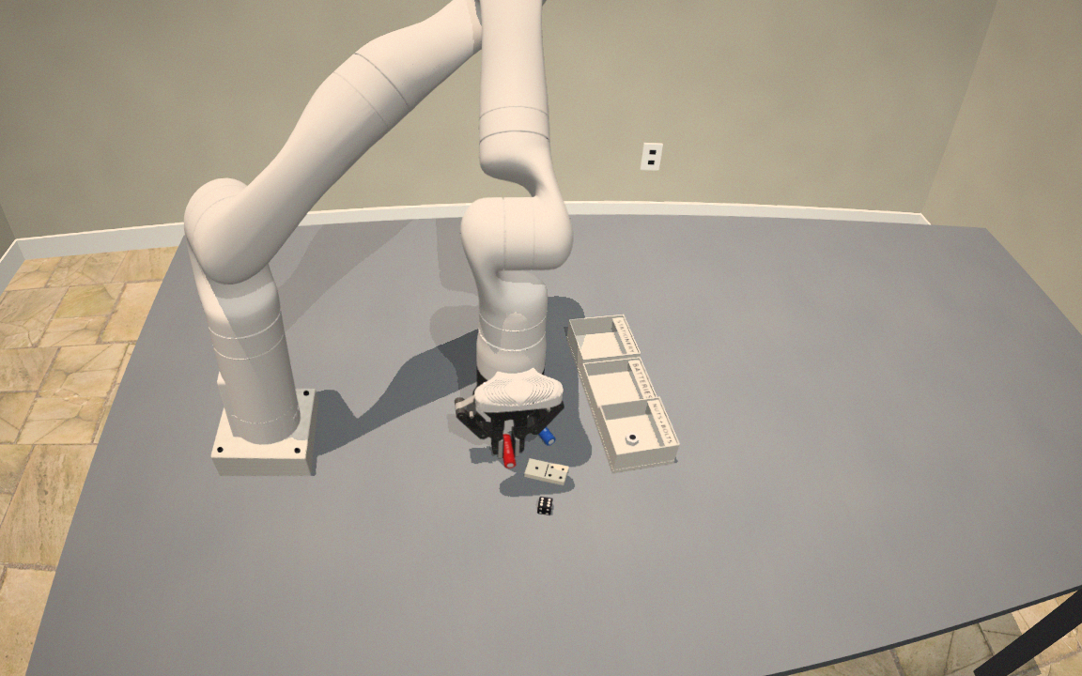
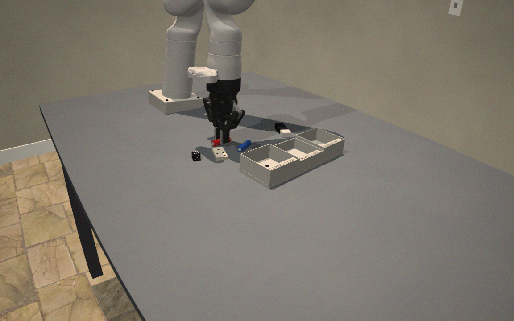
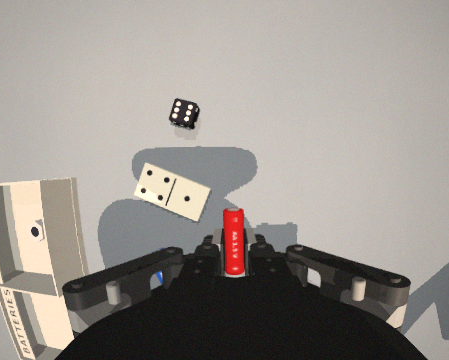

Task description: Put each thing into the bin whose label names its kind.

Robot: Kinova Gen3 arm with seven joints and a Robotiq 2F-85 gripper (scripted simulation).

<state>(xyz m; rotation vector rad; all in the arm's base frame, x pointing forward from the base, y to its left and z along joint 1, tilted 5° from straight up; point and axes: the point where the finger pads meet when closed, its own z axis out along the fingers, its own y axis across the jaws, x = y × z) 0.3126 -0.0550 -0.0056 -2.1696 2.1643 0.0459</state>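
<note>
My gripper (image 1: 508, 447) (image 2: 221, 140) (image 3: 234, 241) points down at the table, shut on the red AA battery (image 1: 508, 454) (image 2: 215, 142) (image 3: 233, 225), with a finger on each side. The blue battery (image 1: 548, 436) (image 2: 244, 145) lies beside it, mostly hidden in the wrist view. A domino (image 1: 547, 472) (image 2: 219, 153) (image 3: 199, 200) and a black die (image 1: 545, 505) (image 2: 196, 155) (image 3: 184, 113) lie nearby. A black-and-white block (image 2: 281, 128) lies behind the bins. The NUTS+BOLTS bin (image 1: 645, 458) (image 2: 254, 174) (image 3: 59, 210) holds a nut (image 1: 631, 439). The BATTERIES bin (image 1: 614, 387) and STATIONERY bin (image 1: 604, 345) look empty.
The three bins stand in a touching row on the table (image 1: 822, 437) (image 2: 330, 239), to the right of the gripper in the top view. The blue battery lies between the gripper and the bins. The arm's base (image 1: 263, 462) (image 2: 183, 105) stands at the left in the top view.
</note>
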